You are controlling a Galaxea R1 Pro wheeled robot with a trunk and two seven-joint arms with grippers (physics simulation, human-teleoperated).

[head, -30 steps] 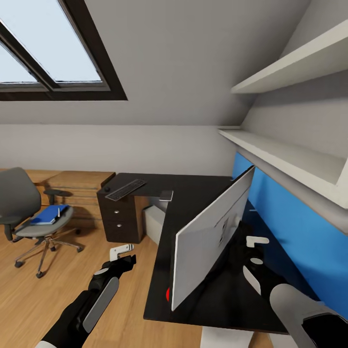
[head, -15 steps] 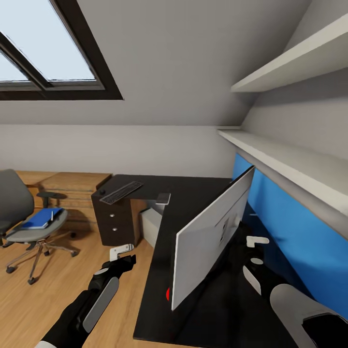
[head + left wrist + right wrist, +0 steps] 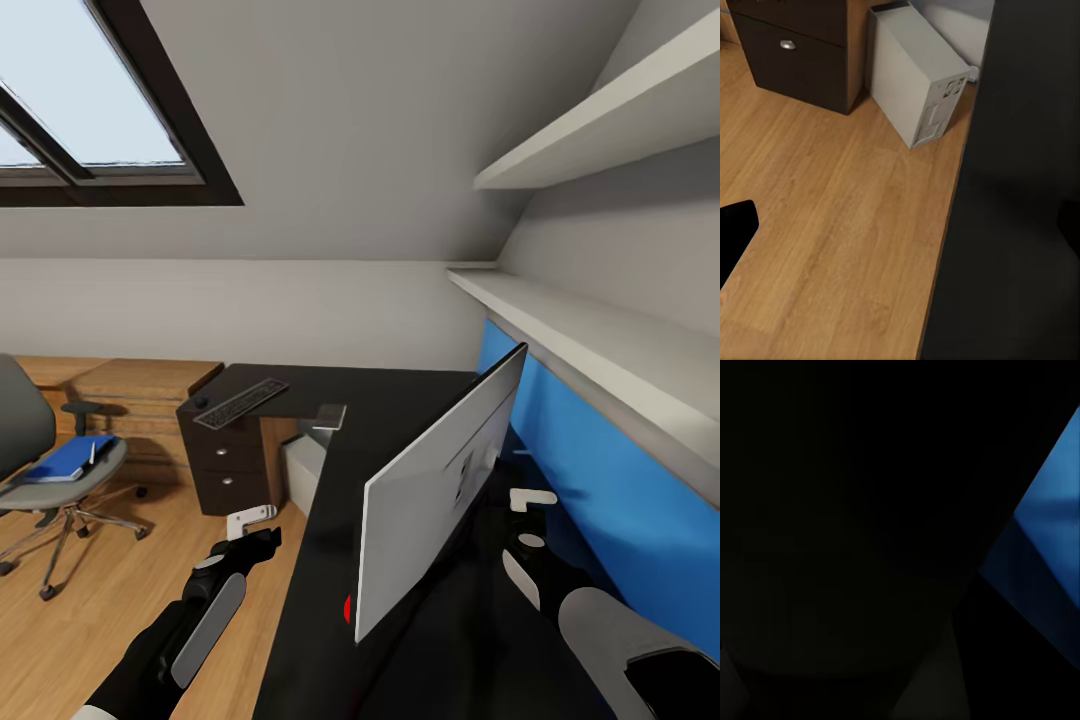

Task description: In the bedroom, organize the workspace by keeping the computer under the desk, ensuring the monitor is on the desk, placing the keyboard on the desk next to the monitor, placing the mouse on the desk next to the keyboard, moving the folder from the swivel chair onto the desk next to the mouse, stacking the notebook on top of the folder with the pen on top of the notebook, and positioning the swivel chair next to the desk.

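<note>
The monitor [image 3: 430, 490] hangs tilted over the near end of the black desk [image 3: 400, 400], its grey back towards me. My right gripper [image 3: 530, 505] is behind it, apparently shut on it; the right wrist view is almost all dark. My left gripper [image 3: 252, 530] is open and empty above the floor beside the desk edge. The keyboard [image 3: 240, 400] and the small black mouse [image 3: 200, 401] lie at the desk's far left end. A grey notebook-like slab [image 3: 332, 414] rests at the inner edge. The blue folder [image 3: 70, 458] lies on the swivel chair [image 3: 25, 420]. The computer tower [image 3: 305, 465] [image 3: 922, 82] stands under the desk.
A dark drawer unit [image 3: 225, 470] [image 3: 795, 52] carries the desk's left end, with low wooden cabinets [image 3: 140, 385] behind it. White shelves [image 3: 600, 330] and a blue wall panel [image 3: 620, 510] run along the right. A small red patch [image 3: 349, 607] shows at the monitor's lower edge.
The whole picture has shifted, so the camera moved: desk, drawers and chair slid left in the view. The monitor and both grippers kept their places in the picture.
</note>
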